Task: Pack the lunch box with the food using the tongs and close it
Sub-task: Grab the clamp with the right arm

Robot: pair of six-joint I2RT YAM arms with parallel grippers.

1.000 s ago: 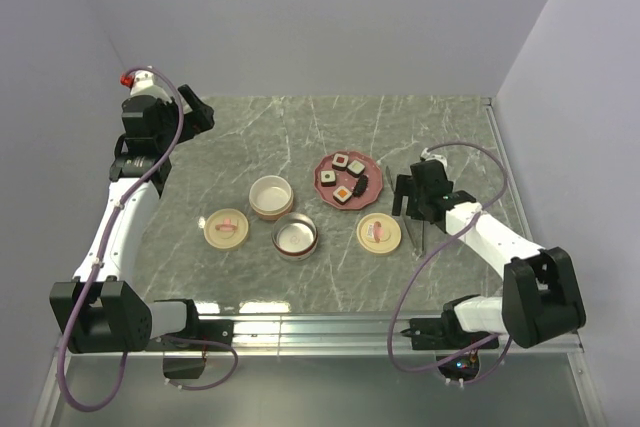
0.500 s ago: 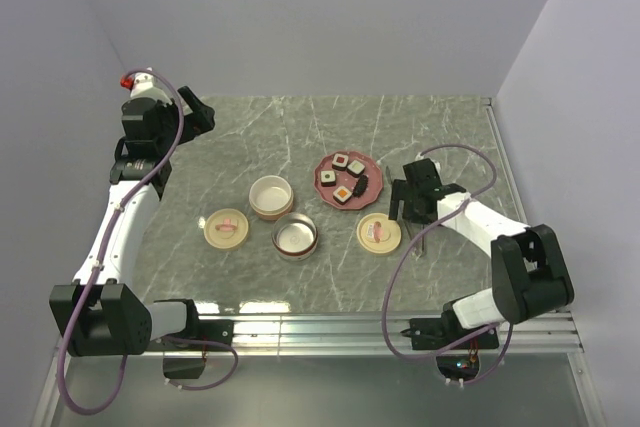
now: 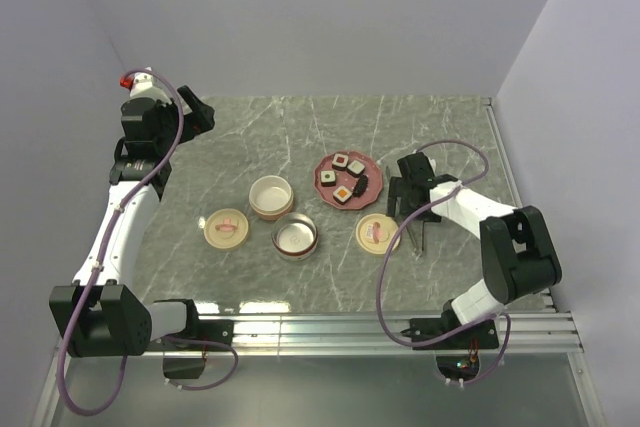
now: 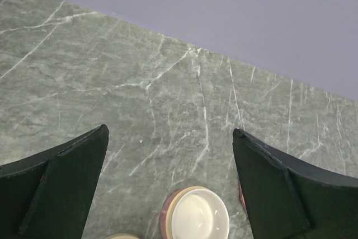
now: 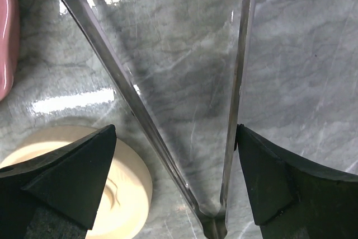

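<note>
You're looking at a grey-green marbled surface (image 3: 400, 127) run through with thin white veins, under pale lilac walls (image 3: 300, 17). The plate (image 3: 321, 165) is dusky red-pink. The sushi pieces (image 3: 343, 192) on it have dark outsides with white, orange and pink centres. The tongs (image 5: 238, 82) are shiny grey metal. The two round lunch-box bowls (image 3: 271, 195) are pinkish-brown outside and pale within, and the two lids (image 3: 226, 228) are cream with a pink mark. Both arms (image 3: 125, 217) are white with black joints, purple cables (image 3: 181, 117) and black fingers (image 4: 56, 188).
</note>
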